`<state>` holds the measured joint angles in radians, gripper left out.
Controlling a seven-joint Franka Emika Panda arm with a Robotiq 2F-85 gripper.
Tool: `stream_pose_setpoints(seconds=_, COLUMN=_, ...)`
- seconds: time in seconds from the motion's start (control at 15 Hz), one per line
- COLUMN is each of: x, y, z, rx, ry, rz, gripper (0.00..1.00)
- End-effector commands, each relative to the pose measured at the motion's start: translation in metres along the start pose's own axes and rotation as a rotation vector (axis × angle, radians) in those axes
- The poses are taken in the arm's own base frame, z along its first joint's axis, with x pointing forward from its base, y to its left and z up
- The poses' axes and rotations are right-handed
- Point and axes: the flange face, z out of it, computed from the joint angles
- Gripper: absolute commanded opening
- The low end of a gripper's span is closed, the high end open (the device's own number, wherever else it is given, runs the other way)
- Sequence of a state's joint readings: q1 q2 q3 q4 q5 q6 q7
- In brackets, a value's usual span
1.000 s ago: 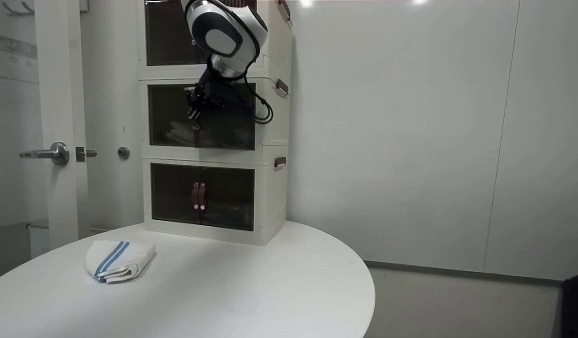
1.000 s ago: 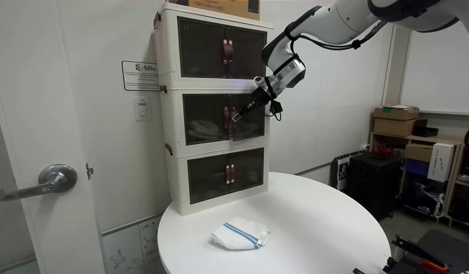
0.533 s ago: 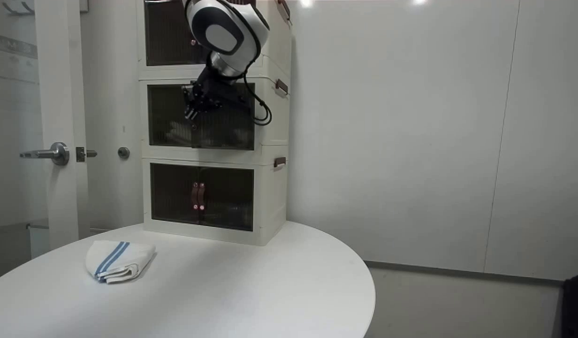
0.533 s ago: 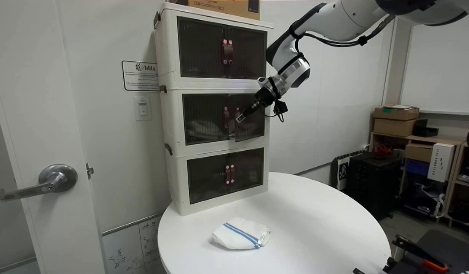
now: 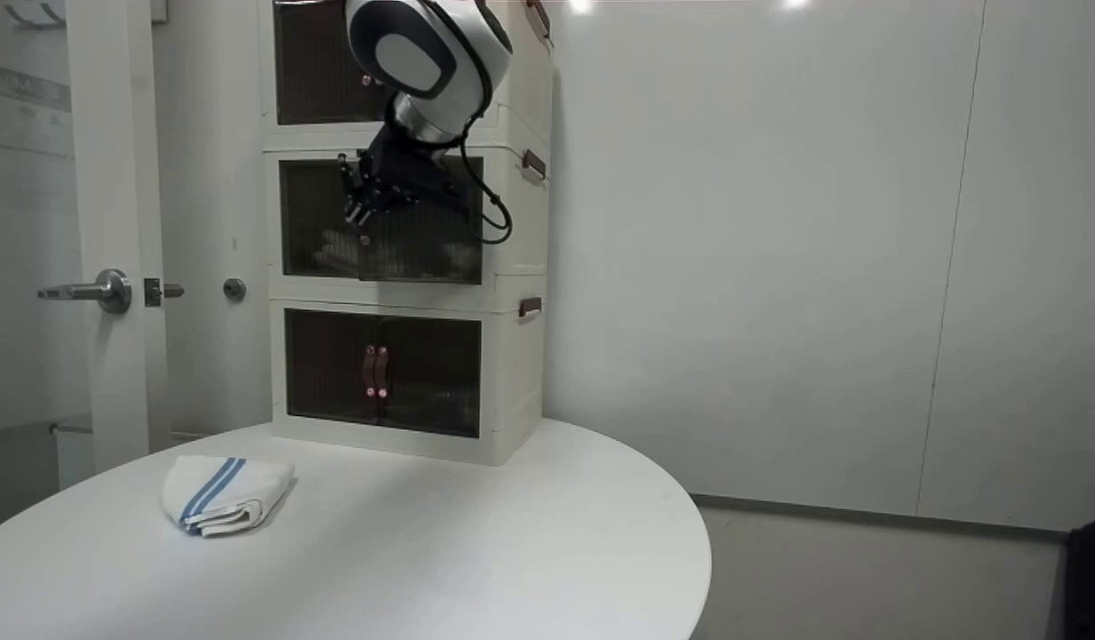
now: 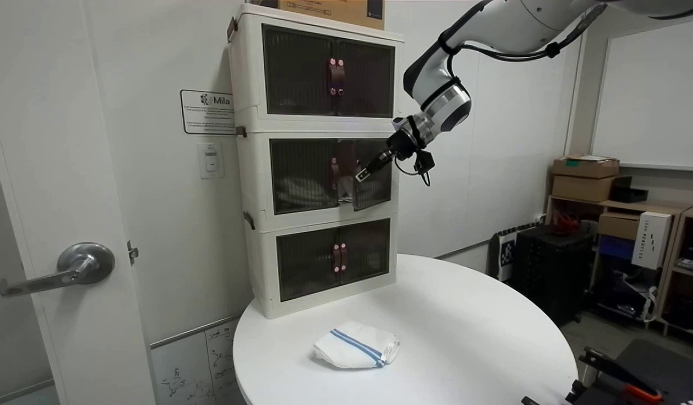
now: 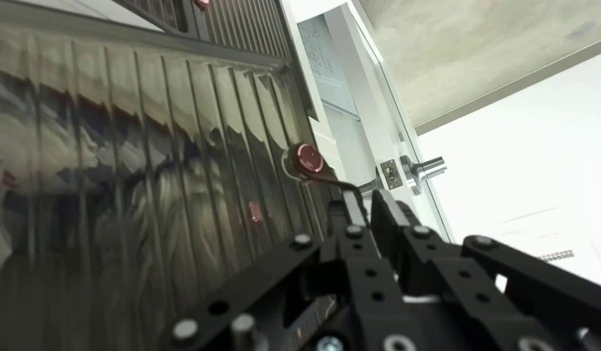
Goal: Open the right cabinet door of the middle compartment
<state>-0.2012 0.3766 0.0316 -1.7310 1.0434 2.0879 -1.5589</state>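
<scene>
Wrist view: at left stands the ribbed, dark-tinted see-through right cabinet door, ajar on the white-framed middle compartment in an exterior view; next, the door's brown strap handle, clamped in the black metal gripper; farther right, a silver lever handle.

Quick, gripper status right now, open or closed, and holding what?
Gripper: closed, holding the strap handle on the right cabinet door of the middle compartment.
</scene>
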Motion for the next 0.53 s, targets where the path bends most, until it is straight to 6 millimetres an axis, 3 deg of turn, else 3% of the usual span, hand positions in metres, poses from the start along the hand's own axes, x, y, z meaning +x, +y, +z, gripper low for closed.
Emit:
stream_pose_setpoints(seconds=0.0, x=-0.005, y=-0.027, z=0.007, rx=0.013, ry=0.065, rz=0.034, gripper=0.44)
stream_pose_setpoints(seconds=0.47, x=-0.002, y=-0.041, z=-0.004, rx=-0.022, ry=0.34, rz=0.224, gripper=0.97)
